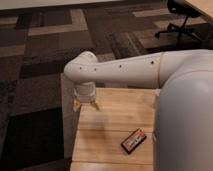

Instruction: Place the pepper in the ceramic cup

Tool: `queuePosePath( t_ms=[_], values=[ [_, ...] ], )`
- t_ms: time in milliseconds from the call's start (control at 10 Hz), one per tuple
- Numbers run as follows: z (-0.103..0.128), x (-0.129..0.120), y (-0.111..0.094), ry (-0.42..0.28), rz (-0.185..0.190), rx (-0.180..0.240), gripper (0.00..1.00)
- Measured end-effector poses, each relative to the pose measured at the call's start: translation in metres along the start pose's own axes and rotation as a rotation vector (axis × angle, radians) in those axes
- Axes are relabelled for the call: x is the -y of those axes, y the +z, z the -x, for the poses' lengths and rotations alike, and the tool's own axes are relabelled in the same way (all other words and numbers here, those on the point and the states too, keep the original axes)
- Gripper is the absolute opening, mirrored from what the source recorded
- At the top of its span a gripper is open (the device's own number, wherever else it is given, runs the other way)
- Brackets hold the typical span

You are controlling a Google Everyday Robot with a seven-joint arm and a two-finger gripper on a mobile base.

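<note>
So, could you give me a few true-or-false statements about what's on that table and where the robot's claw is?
1. A black-and-red packet lies on the wooden table. True.
2. The gripper hangs right above the packet. False: it is by the table's far corner, apart from the packet.
3. A white cup stands beside the packet. False: no cup is in view.
4. An office chair stands on the carpet beyond the table. True.

Hand point(85, 105) largely hidden beneath wrist point(85, 92), at table point(117, 116) corner
</note>
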Motion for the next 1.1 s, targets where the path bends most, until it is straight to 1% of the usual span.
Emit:
queuePosePath(
  t_ms=[100, 200, 300, 400, 500, 600, 1000, 1100],
  values=[
    [-0.007, 0.027, 0.001, 0.029, 0.004, -0.022, 0.65],
    [-0.014, 0.057, 0.002, 0.033, 0.010, -0.041, 0.65],
    [-0.015, 0.078, 0.000, 0.029, 0.009, -0.043, 0.65],
    [-0.021, 0.126, -0.006, 0.032, -0.012, -0.048, 0.65],
    [-0.026, 0.163, -0.014, 0.044, -0.037, -0.051, 0.65],
    [-0.028, 0.177, -0.016, 0.051, -0.048, -0.051, 0.65],
    [-0.027, 0.176, -0.016, 0.048, -0.048, -0.051, 0.65],
    [-0.037, 0.185, -0.012, 0.052, -0.073, -0.070, 0.65]
  ],
)
